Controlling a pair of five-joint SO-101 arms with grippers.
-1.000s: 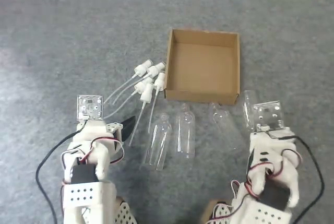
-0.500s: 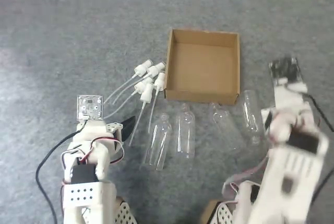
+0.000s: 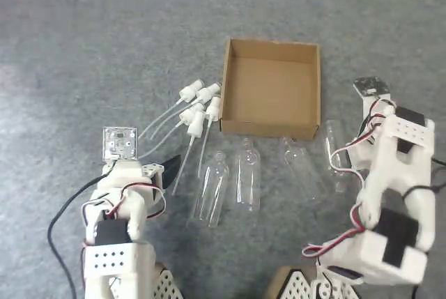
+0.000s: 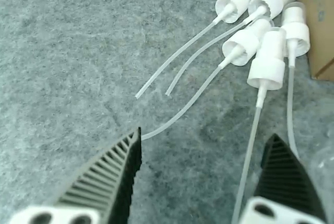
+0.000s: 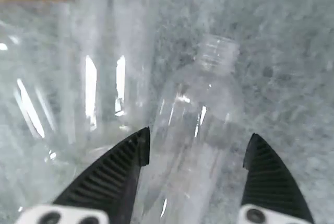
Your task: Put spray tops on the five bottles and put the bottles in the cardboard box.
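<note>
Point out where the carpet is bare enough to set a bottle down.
Bare carpet lies left of the spray tops, past the left arm, and along the cardboard box's far side; the box floor is bare too. Crowded: the box's near side, where the bottles lie.

grey carpet [image 3: 70,48] bears cardboard box [image 3: 268,129], five spray tops [image 3: 198,107], clear bottles [image 3: 247,173].

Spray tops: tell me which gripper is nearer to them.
Left. The left gripper sits open at the tube ends of the spray tops; the right gripper is open over a clear bottle, past the other bottles.
</note>
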